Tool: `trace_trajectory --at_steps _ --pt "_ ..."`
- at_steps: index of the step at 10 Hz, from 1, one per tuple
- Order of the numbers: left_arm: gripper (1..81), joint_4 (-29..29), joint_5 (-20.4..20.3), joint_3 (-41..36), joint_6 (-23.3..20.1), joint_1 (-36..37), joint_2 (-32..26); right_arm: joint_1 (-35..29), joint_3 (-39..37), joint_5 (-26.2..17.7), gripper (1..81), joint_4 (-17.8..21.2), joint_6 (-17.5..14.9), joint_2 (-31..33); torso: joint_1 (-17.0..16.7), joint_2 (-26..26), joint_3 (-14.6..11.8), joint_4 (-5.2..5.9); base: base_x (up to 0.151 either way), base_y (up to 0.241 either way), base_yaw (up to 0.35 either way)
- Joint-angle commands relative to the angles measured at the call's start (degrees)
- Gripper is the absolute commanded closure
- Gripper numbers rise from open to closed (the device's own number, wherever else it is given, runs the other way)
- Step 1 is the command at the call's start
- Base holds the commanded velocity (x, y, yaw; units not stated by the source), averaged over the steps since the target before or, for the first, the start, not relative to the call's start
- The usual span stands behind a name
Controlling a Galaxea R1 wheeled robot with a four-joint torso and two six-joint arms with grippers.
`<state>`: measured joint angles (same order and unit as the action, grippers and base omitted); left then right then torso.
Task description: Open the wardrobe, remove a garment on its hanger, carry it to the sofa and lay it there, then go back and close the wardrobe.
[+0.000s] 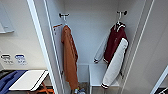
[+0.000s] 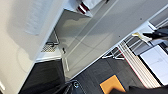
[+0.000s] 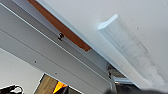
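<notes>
Maroon with white sleeves, the garment (image 1: 115, 43) hangs inside the wardrobe (image 1: 90, 32) from a thin white hanger (image 1: 119, 23) hooked on a dark peg high at the right rear corner. One pale sleeve drops down past a white shelf block (image 1: 98, 75) at the wardrobe's bottom edge, its striped cuff hanging over the block's front edge. Against the left side wall an orange jacket (image 1: 70, 57) hangs from its own peg, well apart from the maroon one.

Both doors stand swung wide, the left door (image 1: 42, 50) and the right door (image 1: 147, 50) framing the interior, so the opening step looks nearly done. What remains after that, judging from the hanger resting on its peg, is lifting the jacket off, carrying it to the sofa, and returning to shut the doors.

From the left wrist view a striped cuff (image 2: 82, 7) peeks over the shelf edge far along the right door panel, which suggests that arm sits low and well short of the hanger. The right wrist view faces a white door handle (image 3: 130, 47) close up, with a strip of orange at the panel edge, probably the orange jacket though the blur leaves it unsure. Whether either gripper's fingers are spread or closed cannot be told.

Lower left, outside the wardrobe, a white board (image 1: 28, 80) lies beside blue fabric (image 1: 8, 80).
</notes>
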<state>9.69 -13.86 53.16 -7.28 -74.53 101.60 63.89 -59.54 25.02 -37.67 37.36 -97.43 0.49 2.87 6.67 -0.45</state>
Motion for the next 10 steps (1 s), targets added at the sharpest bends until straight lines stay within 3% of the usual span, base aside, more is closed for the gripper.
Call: trace_trajectory --at_steps 1,2,5,6,10 --pt "1.0 5.0 -20.2 6.8 0.2 -12.3 -1.6 7.5 -13.6 16.3 1.0 5.6 1.3 4.5 0.0 0.0 0.0 0.00 0.000 0.000 0.000" --pt "1.0 4.7 -20.9 10.2 0.5 -13.4 0.8 10.6 -19.9 19.5 1.0 9.7 2.2 2.3 0.0 0.0 0.0 0.00 0.000 0.000 0.000" --pt "1.0 1.9 -19.9 24.4 5.8 -13.9 12.7 16.2 -38.1 18.1 1.0 9.9 11.2 -7.3 -0.2 0.1 -0.1 0.00 0.000 0.000 0.000" --pt "1.0 0.7 -18.7 28.8 6.3 -14.1 16.3 17.8 -41.2 17.8 1.0 8.9 12.0 -10.2 -0.2 0.2 -0.1 0.00 0.000 0.000 0.000" --pt "1.0 -2.9 -11.6 45.2 6.3 -14.0 30.7 20.9 -52.1 9.7 1.0 4.5 13.3 -23.8 -0.2 0.2 -0.1 0.00 0.000 0.000 0.000"
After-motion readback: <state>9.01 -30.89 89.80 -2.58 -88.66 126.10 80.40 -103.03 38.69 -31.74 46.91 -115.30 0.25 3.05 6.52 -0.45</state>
